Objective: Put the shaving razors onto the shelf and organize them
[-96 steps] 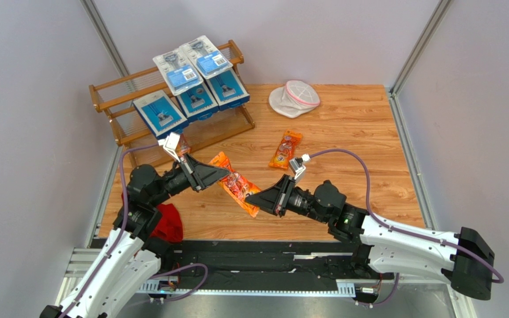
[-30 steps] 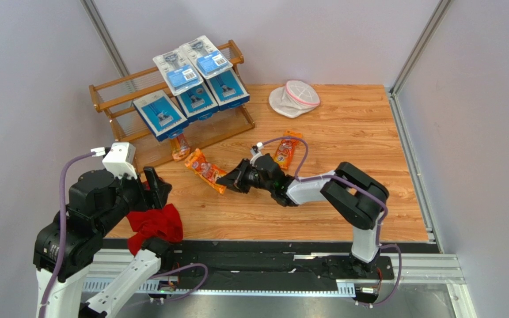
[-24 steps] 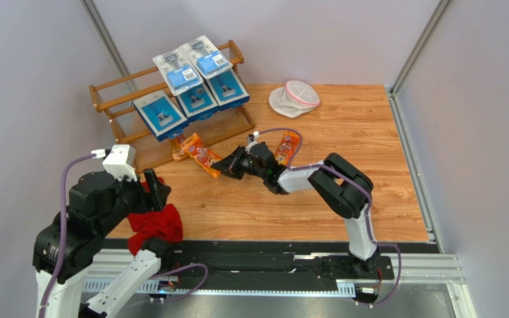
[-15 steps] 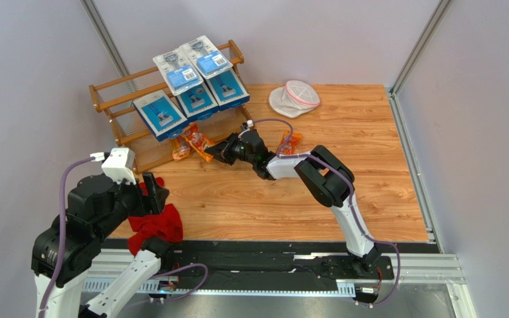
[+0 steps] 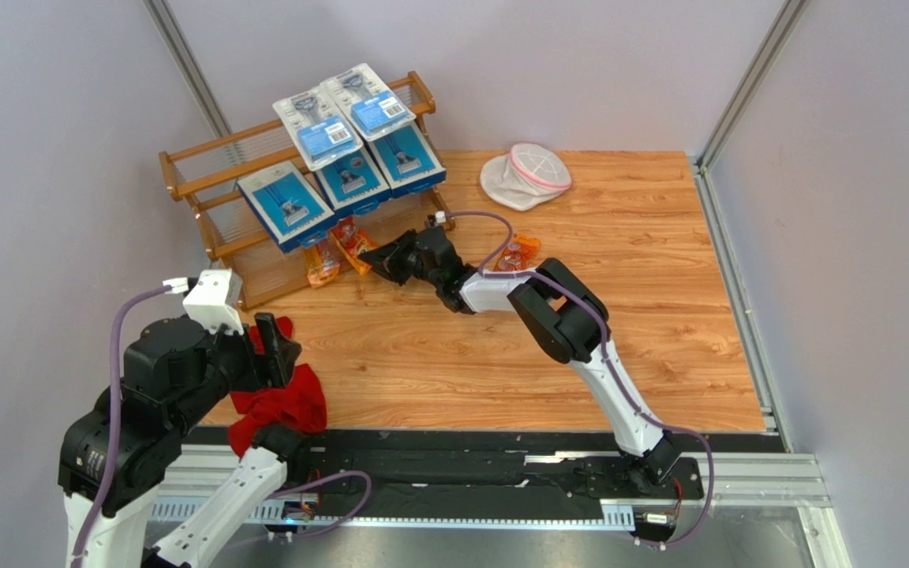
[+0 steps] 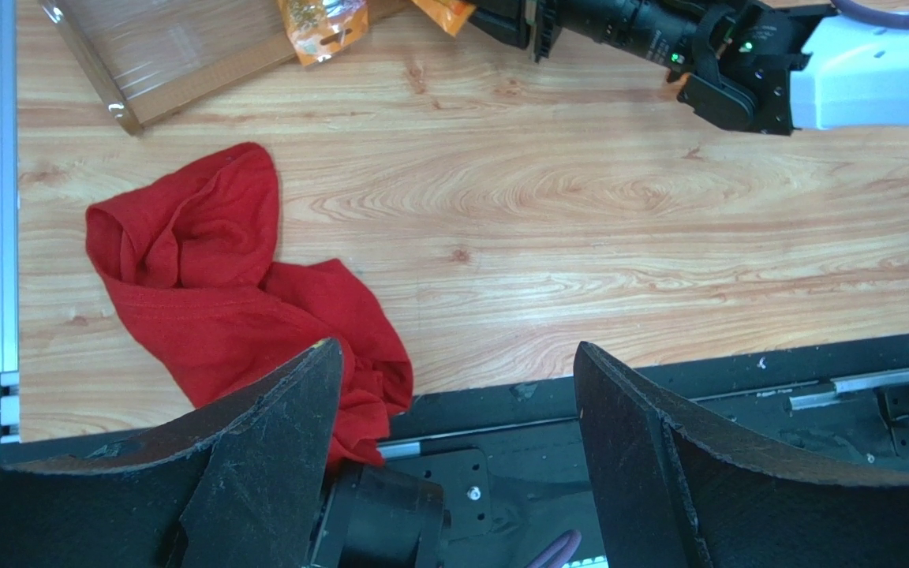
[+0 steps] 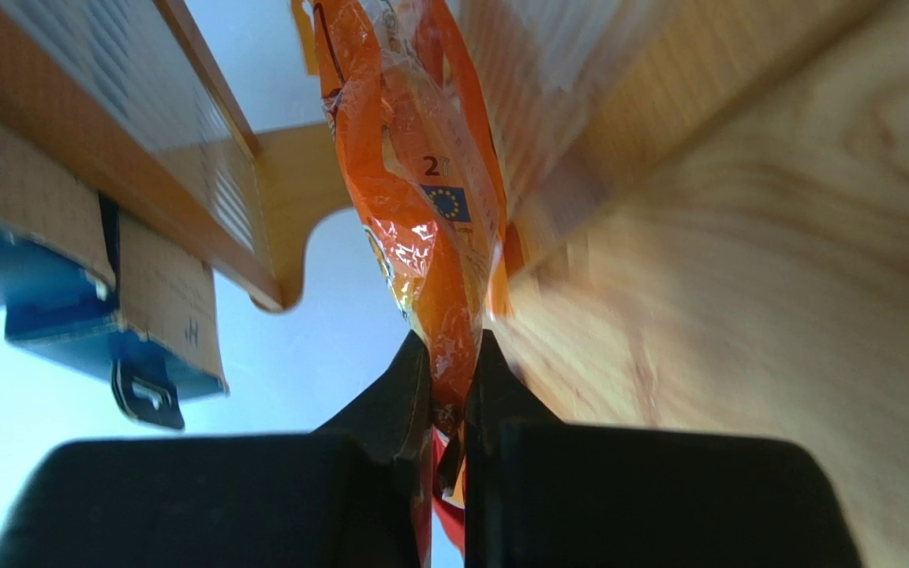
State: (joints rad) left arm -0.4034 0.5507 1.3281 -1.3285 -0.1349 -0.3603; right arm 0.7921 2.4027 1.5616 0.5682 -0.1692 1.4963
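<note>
My right gripper point(image 7: 453, 346) is pinched tight on an orange bag point(image 7: 424, 213), its far end at the lower tier of the shelf point(image 5: 246, 270) — whether it rests on the slats I can't tell. The left gripper point(image 6: 457, 355) gapes wide and empty above the red cloth point(image 6: 222, 296).

— We see bright, even overhead light on the pale wood-grain tabletop point(image 5: 661, 260); shadows fall soft and short.
— From the right wrist we get glare on the crinkled orange plastic bag point(image 7: 424, 249), a washed-out pale background and smeared, unfocused wood grain.
</note>
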